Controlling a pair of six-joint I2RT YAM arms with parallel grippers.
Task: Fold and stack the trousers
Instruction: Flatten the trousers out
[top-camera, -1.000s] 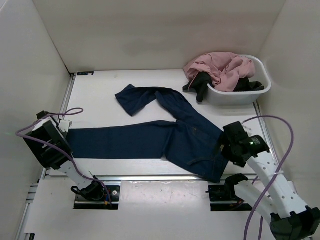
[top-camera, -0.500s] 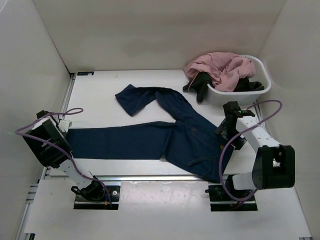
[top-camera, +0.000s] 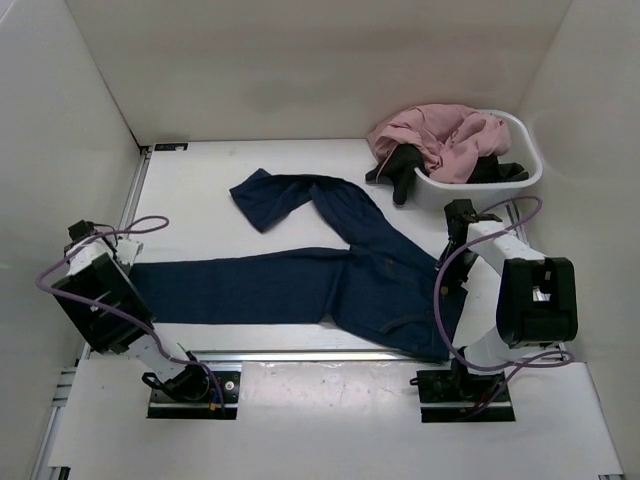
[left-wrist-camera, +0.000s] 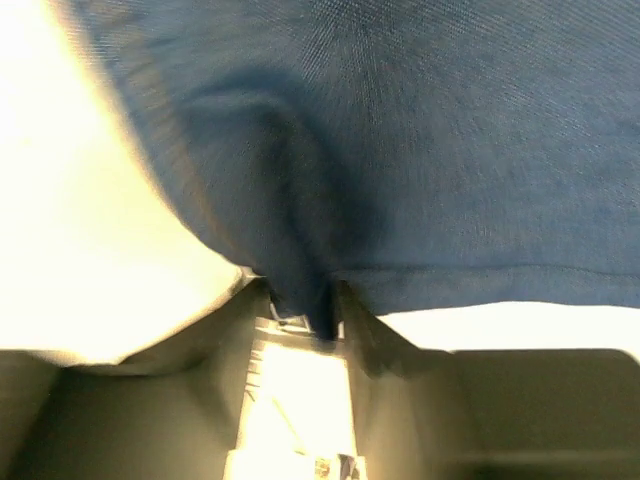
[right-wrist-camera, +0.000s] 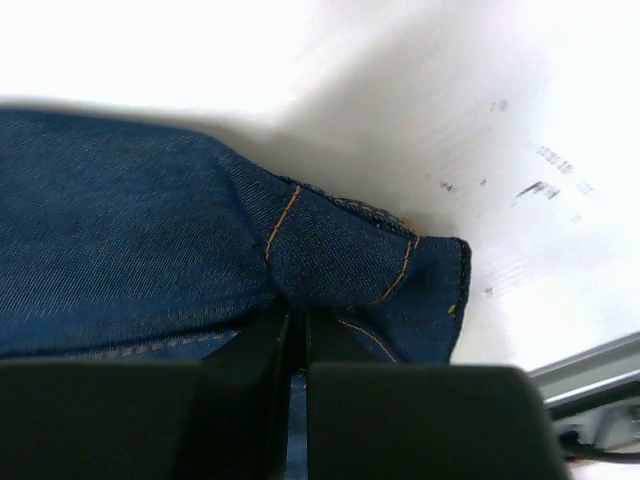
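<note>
On the white worktop (top-camera: 200, 190), two robot arms are at opposite ends of the trousers (top-camera: 300, 285).

The trousers are lying flat toward the near edge, with one leg running straight out to the left edge. The other leg is angling toward the far edge, its end folded over. The waist is sitting near the right edge. The left gripper (left-wrist-camera: 300, 300) is letting go of a fold of denim at the straight leg's hem, with the cloth bunching between its fingers. The right gripper (right-wrist-camera: 298, 315) is clamping tight on an orange-stitched corner of the waist. In the far right corner, a white tub (top-camera: 480, 190) is holding a pink garment (top-camera: 440, 130), and a black garment (top-camera: 400, 165) is spilling over its rim.
</note>
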